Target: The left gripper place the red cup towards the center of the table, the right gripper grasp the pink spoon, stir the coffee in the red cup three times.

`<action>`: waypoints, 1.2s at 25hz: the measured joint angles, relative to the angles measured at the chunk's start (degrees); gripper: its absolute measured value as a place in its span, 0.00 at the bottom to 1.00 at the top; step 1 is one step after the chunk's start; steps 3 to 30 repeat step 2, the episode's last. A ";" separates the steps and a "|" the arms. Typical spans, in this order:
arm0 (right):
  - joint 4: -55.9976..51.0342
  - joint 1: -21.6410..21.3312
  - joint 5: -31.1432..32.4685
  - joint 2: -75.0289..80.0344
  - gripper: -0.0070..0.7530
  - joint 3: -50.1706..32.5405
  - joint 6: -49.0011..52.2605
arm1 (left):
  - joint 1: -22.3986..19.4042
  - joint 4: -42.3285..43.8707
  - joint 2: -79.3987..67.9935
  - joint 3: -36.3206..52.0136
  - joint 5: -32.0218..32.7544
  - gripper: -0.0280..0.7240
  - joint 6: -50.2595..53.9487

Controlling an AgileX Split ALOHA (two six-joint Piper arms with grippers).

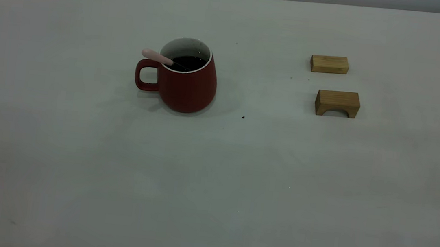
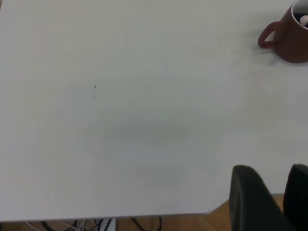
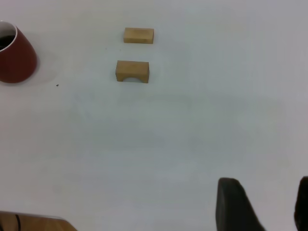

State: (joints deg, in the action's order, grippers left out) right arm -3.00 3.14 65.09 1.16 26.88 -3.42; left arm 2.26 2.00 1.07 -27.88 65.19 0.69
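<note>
Red cup [image 1: 187, 81]: stands upright on the tabletop [image 1: 214, 180], left of centre in the exterior view, handle turned toward the left arm's side, with nothing gripping it
Coffee [image 1: 189, 62]: dark, flat surface, well below the white rim
Pink spoon [image 1: 157, 57]: rests in the cup, pale handle leaning out over the rim above the cup's handle, bowl down in the coffee
Left gripper [image 2: 275, 202]: raised above the tabletop's near edge, well apart from the cup; fingers [image 2: 248, 197] spread with a gap between them, holding nothing
Right gripper [image 3: 267, 207]: likewise back over bare tabletop, far from cup and spoon; fingers apart and empty
Wooden blocks: a plain one [image 1: 329, 64] and an arched one [image 1: 337, 103], on the right arm's side, clear of the cup
Step in hand: judged either the very start or the finish; the spoon already in the cup points to the finish
Next move: if the work is not yet begun, the left gripper must reach the cup and grip it without tipping the coffee
</note>
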 joint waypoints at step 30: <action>-0.05 0.00 0.00 0.00 0.43 0.00 -0.11 | 0.00 0.00 0.00 0.00 0.00 0.36 0.00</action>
